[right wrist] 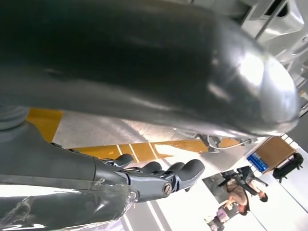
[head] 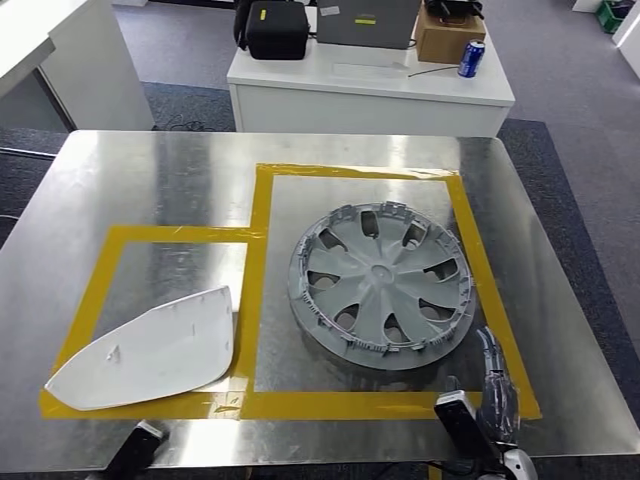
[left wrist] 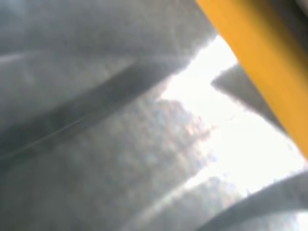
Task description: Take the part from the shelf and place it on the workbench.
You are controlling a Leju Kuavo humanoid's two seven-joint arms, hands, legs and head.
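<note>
A grey wheel cover is lying flat on the shiny metal workbench, inside the larger square marked out in yellow tape. To its left, in the smaller taped square, a white curved panel is lying with its near edge over the tape.

The right hand is sitting at the near right corner of the taped square, just beside the wheel cover's rim. Its fingers are stretching out side by side in the right wrist view, slightly apart and gripping nothing; whether they are touching the rim is hard to judge from these angles. The same view is showing the rounded dark thumb of the hand close above the fingers, with yellow tape on the metal top behind.

The left hand is peeking in at the near edge of the workbench, below the white panel, as a dark shape too small for its fingers to be read. The left wrist view is blurry, showing metal surface and a band of yellow tape.

Behind the workbench a white desk is carrying a black bag, a cardboard box and a blue can.
</note>
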